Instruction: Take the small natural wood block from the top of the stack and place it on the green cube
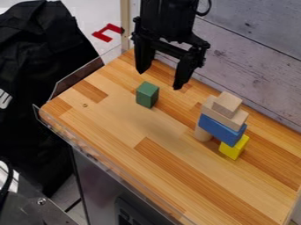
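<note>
"How is your gripper (159, 80)?"

"Spread wide, hanging over the wooden table (120, 116)."

"And the green block (147, 95)?"

"Upright on the table, near me, at my seven o'clock in the camera's view."

"What's between four and five?"

"A blue block (220, 129) across a yellow block (234, 148) and a wooden cylinder (202, 134), topped by a long pale block (218, 115), then a shorter pale block (227, 104)."

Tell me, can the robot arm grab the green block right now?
Probably yes! Its pincer hangs open near the green block, with nothing in between that I can see. The block pile stands off to one side, so it shouldn't get in the way.
</note>
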`<control>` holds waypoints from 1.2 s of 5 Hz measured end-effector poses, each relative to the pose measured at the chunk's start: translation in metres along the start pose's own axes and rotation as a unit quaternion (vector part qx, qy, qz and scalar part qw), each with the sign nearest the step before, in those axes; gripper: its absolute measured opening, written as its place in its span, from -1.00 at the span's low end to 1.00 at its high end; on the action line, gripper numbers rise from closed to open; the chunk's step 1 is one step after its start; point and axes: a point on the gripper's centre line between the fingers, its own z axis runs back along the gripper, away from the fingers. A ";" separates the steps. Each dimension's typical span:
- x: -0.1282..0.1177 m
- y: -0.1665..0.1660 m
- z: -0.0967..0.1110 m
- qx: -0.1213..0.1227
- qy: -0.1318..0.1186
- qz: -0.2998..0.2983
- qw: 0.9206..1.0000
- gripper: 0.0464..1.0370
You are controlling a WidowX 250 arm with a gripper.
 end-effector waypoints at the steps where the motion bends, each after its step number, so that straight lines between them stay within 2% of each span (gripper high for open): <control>1: -0.002 -0.001 -0.010 -0.002 0.019 0.002 1.000 0.93; 2: 0.002 -0.001 0.001 -0.039 -0.016 -0.010 0.999 0.93; 3: 0.002 0.003 0.009 -0.050 -0.032 -0.012 0.998 0.93; 4: 0.001 -0.001 0.009 -0.045 -0.031 -0.025 0.998 0.93; 5: 0.003 -0.020 0.013 -0.023 -0.033 -0.067 0.997 0.93; 6: 0.005 -0.033 0.008 -0.005 -0.024 -0.089 0.996 0.93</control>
